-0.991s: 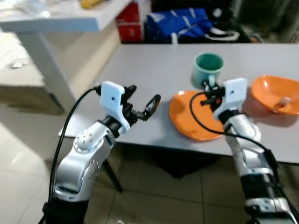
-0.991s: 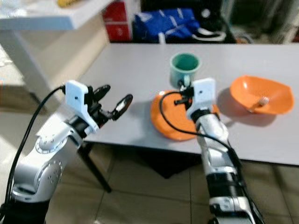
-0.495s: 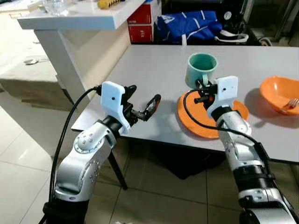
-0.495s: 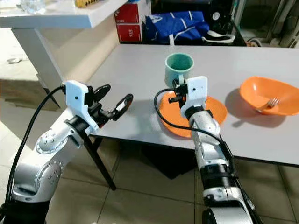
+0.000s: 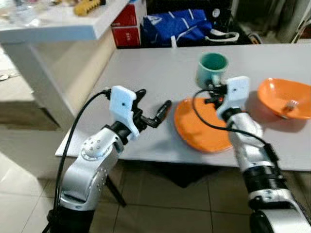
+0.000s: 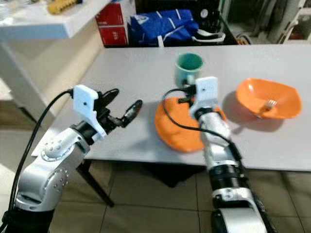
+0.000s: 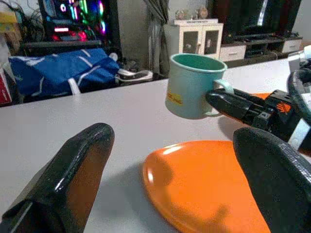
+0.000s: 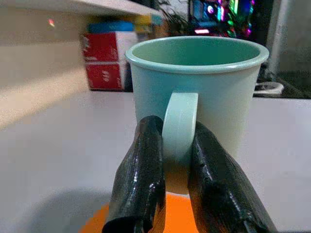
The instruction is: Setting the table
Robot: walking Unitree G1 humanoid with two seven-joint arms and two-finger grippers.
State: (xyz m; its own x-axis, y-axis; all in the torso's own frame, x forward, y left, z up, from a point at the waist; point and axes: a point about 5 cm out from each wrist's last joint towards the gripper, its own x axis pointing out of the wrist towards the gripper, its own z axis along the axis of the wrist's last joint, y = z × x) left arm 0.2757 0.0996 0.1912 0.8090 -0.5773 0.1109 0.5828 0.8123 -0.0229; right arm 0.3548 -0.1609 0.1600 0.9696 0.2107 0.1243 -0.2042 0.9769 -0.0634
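**Mug held by its handle above the plate's far edge**

Left eye view: a grey table [image 5: 146,68] is seen with an orange plate [image 5: 201,127] near its front edge; a green mug [image 5: 212,68] is seen upright just behind the plate; the right gripper [image 5: 211,95] is reached over the plate to the mug; the left gripper [image 5: 153,108] is held over the table beside the plate, its fingers spread wide and empty; an orange bowl [image 5: 284,97] with a fork [image 5: 290,105] in it is set further right.

Left wrist view: the mug's handle is seen taken by the right gripper's fingers [image 7: 233,104]; the plate lies flat below.

Right wrist view: the two fingers [image 8: 141,184] are closed against both sides of the handle [image 8: 179,141]; the plate's rim shows below.
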